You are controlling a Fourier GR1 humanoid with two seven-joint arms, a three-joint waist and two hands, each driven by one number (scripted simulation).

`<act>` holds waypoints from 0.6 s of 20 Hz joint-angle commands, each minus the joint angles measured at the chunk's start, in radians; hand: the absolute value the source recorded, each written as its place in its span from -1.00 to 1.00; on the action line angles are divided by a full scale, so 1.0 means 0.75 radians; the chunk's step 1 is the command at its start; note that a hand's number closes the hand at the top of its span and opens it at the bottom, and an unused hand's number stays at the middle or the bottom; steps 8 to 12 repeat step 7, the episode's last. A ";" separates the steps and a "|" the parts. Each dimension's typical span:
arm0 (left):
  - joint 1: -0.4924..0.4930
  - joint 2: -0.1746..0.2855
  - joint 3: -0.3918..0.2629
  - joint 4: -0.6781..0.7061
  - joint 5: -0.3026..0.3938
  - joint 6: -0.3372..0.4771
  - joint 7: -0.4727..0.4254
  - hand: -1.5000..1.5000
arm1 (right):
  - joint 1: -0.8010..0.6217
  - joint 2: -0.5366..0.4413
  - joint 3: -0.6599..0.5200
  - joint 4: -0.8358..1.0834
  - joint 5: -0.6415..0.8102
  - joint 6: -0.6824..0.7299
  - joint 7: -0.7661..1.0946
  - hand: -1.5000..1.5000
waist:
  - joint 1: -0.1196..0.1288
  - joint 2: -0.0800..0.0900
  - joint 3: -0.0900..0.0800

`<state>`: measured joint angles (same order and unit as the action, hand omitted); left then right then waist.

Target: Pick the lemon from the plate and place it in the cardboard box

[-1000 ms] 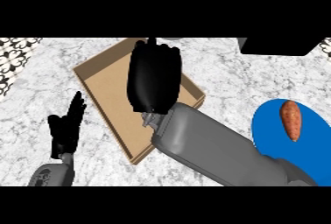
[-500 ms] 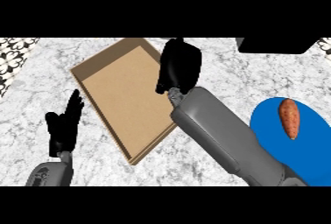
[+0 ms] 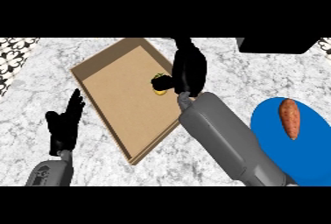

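The lemon lies inside the flat cardboard box, near the box's right wall. Only its yellow lower part and a green tip show. My right hand hovers over that wall with its fingers stretched away from me, and its thumb sticks out to the left across the top of the lemon. The hand is open and its fingers are not curled round the fruit. The blue plate lies at the right, half hidden by my right forearm. My left hand rests open at the lower left, fingers up, beside the box.
A sweet potato lies on the blue plate. A dark object sits at the counter's far right edge. A patterned tile strip runs along the far left. Marble counter surrounds the box.
My right hand has slid from over the box's middle to its right wall. The lemon, hidden under the hand before, now shows inside the box. The left hand has stayed still.
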<state>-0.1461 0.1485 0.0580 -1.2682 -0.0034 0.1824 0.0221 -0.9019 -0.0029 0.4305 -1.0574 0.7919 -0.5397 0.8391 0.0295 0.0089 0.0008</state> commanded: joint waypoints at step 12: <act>0.041 0.019 0.010 -0.097 0.013 -0.002 0.090 0.00 | 0.232 0.004 -0.111 -0.306 -0.225 -0.367 -0.248 -1.00 | -0.037 -0.015 0.001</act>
